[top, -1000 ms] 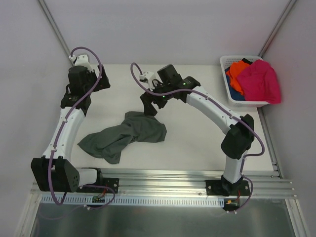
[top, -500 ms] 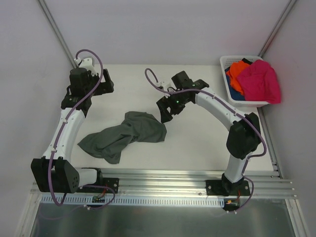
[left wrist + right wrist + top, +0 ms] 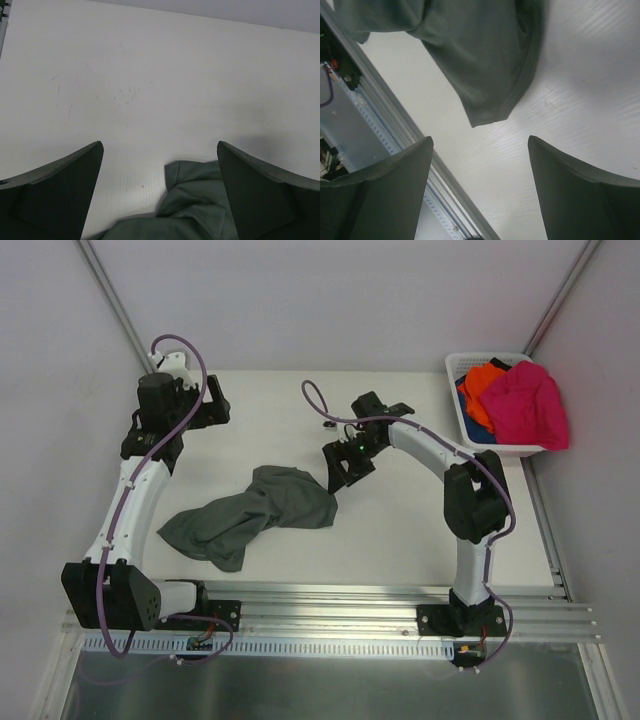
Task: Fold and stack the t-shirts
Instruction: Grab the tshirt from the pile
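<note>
**Figure. Overhead and wrist views at the opening step of folding.** The dark grey-green t-shirt (image 3: 255, 510) lies crumpled near the centre of the worktop (image 3: 400, 530). It is bunched into a diagonal heap that runs from a narrow upper right end to a wider lower left end. No sleeve or collar can be told apart. The cloth must be spread flat before any fold, which accounts for the position of the right arm.

The right pincer (image 3: 338, 468) hangs just beside the heap's upper right end. In its wrist view the fingers (image 3: 385, 185) stand well apart with only bare worktop between them. A hemmed corner of the cloth lies just ahead, so nothing is gripped. That corner is the likely grasp point, since a hem gives a firm edge to pull.

The left pincer (image 3: 212, 405) is raised near the far left of the worktop, apart from the shirt. Its jaws gape at full spread and hold nothing, and a fold of the cloth shows at the lower edge of its wrist view. It appears idle for now.

The magenta t-shirt (image 3: 530, 405), orange t-shirt (image 3: 482, 380) and blue t-shirt (image 3: 472, 428) sit heaped and unfolded in the white basket (image 3: 452, 368) at the far right corner. The magenta one drapes over the rim. The task is judged barely begun.
</note>
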Tool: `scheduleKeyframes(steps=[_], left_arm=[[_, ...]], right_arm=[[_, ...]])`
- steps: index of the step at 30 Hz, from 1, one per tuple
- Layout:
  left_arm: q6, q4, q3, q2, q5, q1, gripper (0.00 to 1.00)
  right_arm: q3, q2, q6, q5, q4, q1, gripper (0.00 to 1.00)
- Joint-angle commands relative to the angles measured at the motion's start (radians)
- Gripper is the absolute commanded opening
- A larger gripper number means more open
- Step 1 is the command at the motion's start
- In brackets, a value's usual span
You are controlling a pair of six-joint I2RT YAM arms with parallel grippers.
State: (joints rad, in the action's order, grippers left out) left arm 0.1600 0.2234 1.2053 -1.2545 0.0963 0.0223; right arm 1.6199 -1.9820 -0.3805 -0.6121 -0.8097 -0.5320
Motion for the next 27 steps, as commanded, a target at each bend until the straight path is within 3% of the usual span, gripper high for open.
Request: scheduleKeyframes(steps=[1, 25, 27], left_arm=[[-0.024, -0.006, 0.039, -0.003, -0.003, -0.001, 0.99], [-0.028, 0.024, 0.097, -0.043, -0.026, -0.001, 0.99], [-0.027, 0.022, 0.091, -0.042, -0.026, -0.001, 0.99]], right_arm=[[-0.025, 0.014, 0.064, -0.101, 0.004, -0.028, 0.8], [0.069, -0.186, 0.147, -0.153, 0.052, -0.023, 0.77], [0.072, -0.189, 0.146, -0.156, 0.055, -0.025, 0.7]])
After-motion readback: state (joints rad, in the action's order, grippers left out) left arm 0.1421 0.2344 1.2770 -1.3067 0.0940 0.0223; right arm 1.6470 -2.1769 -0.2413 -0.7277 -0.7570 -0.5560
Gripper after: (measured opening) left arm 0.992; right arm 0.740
